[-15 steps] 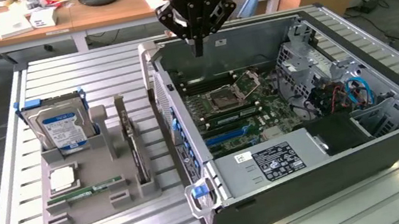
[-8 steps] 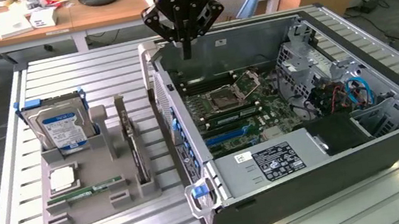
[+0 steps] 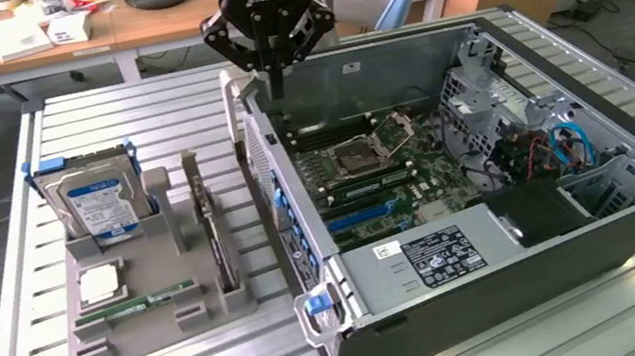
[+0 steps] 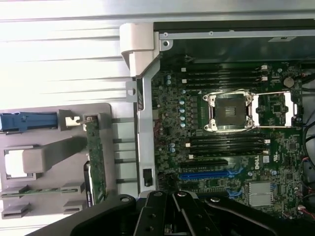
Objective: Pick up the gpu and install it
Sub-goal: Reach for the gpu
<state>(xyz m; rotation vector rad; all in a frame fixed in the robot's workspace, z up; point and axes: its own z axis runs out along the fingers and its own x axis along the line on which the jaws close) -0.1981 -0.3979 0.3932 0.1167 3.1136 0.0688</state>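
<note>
Reaching for the gpu (image 3: 215, 237) is judged to be the step in hand, since the card is not yet picked up and the gripper (image 3: 275, 81) holds nothing. Its fingers are seen pressed together, with no gap between them and no thing in them. In the exterior view the gripper hangs over the far corner of the open case (image 3: 503, 297), above the wall on the exterior view's left. To do this step well, the fingers should be opened before they are brought down. They should be lined up with the thin upper edge of the card, so that the two flat faces are taken and not the ends. A straight lift is advised, because a tilt could jam the card against the posts of the tray (image 3: 139, 335). The gpu stands on its edge in the grey tray, just beside that same wall of the case. It is well apart from the fingers: lower, nearer to the camera, and to the exterior view's left of them. The hard drive (image 3: 98, 201) stands further left in the same tray and should be avoided.
</note>
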